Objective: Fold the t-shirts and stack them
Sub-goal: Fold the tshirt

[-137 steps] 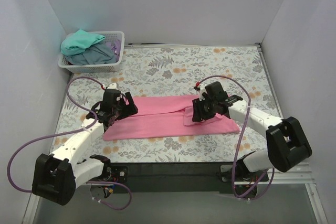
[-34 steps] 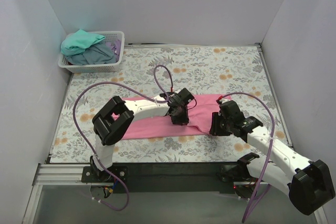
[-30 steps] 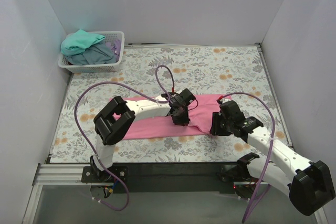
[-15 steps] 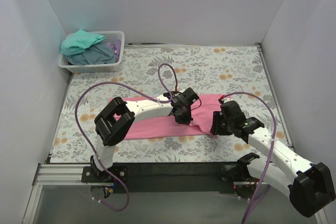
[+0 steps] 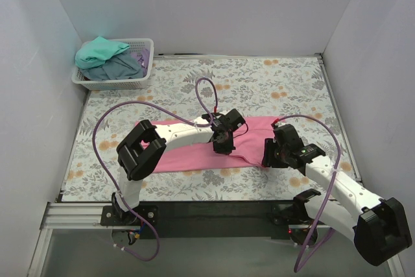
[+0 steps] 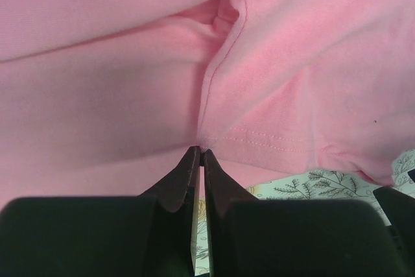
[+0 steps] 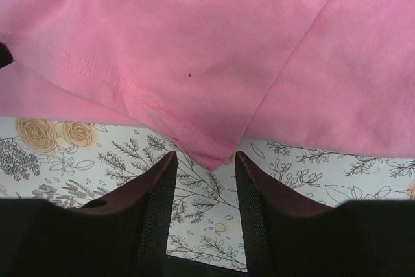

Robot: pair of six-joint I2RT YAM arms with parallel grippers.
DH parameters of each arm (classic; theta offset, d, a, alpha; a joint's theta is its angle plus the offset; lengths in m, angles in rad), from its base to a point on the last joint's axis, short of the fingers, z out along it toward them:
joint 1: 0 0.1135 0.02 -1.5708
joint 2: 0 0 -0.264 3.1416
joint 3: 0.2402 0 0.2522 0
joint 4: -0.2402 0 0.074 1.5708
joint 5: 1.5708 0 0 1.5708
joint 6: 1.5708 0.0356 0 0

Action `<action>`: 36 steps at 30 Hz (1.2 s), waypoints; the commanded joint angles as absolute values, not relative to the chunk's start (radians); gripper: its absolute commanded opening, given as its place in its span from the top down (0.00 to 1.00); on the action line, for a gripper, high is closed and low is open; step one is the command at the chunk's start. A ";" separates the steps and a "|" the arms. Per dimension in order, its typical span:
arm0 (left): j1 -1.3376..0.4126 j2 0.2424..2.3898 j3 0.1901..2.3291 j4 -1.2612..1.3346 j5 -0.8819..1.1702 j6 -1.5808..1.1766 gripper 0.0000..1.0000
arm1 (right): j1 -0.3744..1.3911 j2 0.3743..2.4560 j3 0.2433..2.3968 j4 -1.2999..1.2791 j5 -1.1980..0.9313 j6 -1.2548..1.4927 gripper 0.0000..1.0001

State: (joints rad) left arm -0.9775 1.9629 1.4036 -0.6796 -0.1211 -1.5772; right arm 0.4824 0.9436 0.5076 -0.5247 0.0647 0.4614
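Observation:
The pink t-shirt [image 5: 181, 154] lies flat as a long folded band on the flowered table. My left gripper [image 5: 224, 142] reaches over its middle. In the left wrist view its jaws [image 6: 200, 152] are shut, their tips pinching a hemmed fold of the pink cloth [image 6: 272, 82], with a crease running up from them. My right gripper [image 5: 267, 158] is at the shirt's near right end. It stands open [image 7: 205, 155], a pointed corner of the pink cloth [image 7: 194, 43] just between its fingertips, lying loose. A teal t-shirt [image 5: 100, 50] and a grey-blue one [image 5: 122, 66] are piled in the basket.
The white lattice basket [image 5: 113, 82] stands in the far left corner against the white walls. Purple cables loop above both arms. Bare flowered tabletop [image 5: 272, 82] stretches behind the shirt, and a narrow strip runs in front of it.
The left jaws have closed on the cloth fold at the shirt's middle. The right jaws have narrowed a little at the shirt's corner. Both arms have clearly shifted.

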 commanded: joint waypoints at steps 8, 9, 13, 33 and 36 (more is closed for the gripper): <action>-0.982 1.939 1.468 -0.719 -0.155 -1.559 1.00 | 0.477 0.994 0.526 -0.523 -0.035 0.379 0.54; -0.982 1.940 1.468 -0.719 -0.155 -1.557 1.00 | 0.477 1.000 0.526 -0.523 -0.031 0.380 0.54; -0.983 1.939 1.470 -0.722 -0.152 -1.557 1.00 | 0.479 1.019 0.528 -0.528 -0.005 0.394 0.55; -0.983 1.945 1.482 -0.727 -0.143 -1.554 1.00 | 0.477 1.012 0.543 -0.558 0.048 0.406 0.99; -0.983 1.947 1.493 -0.742 -0.143 -1.554 1.00 | 0.477 1.002 0.574 -0.603 0.061 0.400 0.99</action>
